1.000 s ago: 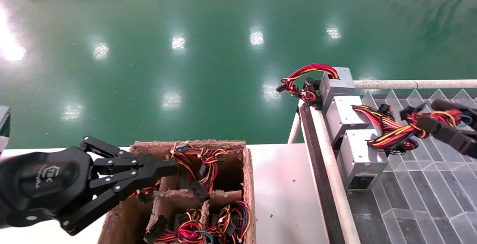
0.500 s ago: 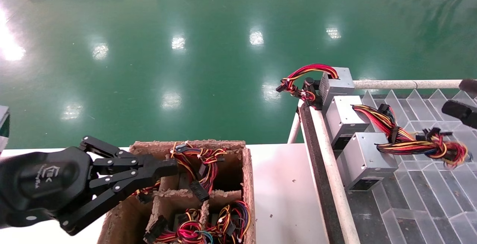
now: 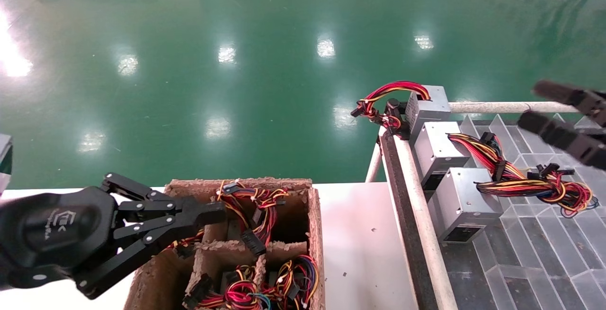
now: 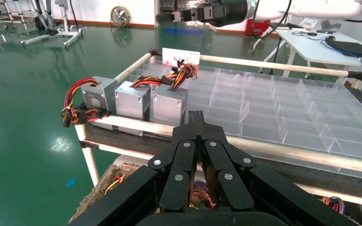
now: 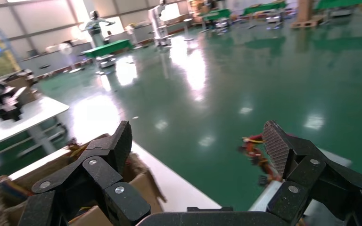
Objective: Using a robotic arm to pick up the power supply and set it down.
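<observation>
Three grey power supplies stand in a row along the rack's left rail. The nearest power supply rests on the clear tray, its red-yellow cable bundle lying beside it. My right gripper hovers open above and to the right of that bundle, holding nothing. My left gripper is shut and empty over the cardboard box at the lower left.
The box's compartments hold tangled wire harnesses. It sits on a white table. A padded rail borders the clear divided tray. The farthest supply's cables hang out over the green floor.
My right gripper let go of the nearest supply's cable bundle, opened, and rose up, first to the right and then back to the left. The bundle dropped onto the tray. The left arm stayed still.
</observation>
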`<move>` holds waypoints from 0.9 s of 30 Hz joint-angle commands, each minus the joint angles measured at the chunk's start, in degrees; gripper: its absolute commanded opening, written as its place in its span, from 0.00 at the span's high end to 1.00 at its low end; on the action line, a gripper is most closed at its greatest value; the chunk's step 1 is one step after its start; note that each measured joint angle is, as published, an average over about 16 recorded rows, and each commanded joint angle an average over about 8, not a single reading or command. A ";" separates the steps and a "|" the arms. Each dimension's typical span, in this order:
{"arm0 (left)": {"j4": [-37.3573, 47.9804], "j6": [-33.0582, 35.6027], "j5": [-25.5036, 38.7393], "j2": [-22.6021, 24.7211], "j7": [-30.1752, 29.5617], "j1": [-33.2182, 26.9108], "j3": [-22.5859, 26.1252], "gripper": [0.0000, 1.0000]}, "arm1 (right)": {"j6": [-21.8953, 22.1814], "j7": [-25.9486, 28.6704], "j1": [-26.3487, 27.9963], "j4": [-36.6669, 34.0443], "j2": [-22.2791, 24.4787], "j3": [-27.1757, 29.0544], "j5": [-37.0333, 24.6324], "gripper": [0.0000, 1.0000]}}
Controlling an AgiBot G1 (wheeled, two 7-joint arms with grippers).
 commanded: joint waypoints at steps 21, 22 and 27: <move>0.00 0.00 0.00 0.00 0.00 0.00 0.00 0.33 | 1.93 4.68 -6.11 17.97 -4.49 10.12 -8.97 0.00; 0.00 0.00 0.00 0.00 0.00 0.00 0.00 0.20 | 2.01 4.89 -6.38 18.76 -4.69 10.57 -9.36 0.00; 0.00 0.00 0.00 0.00 0.00 0.00 0.00 0.00 | 2.45 5.94 -7.76 22.82 -5.72 12.86 -11.38 0.00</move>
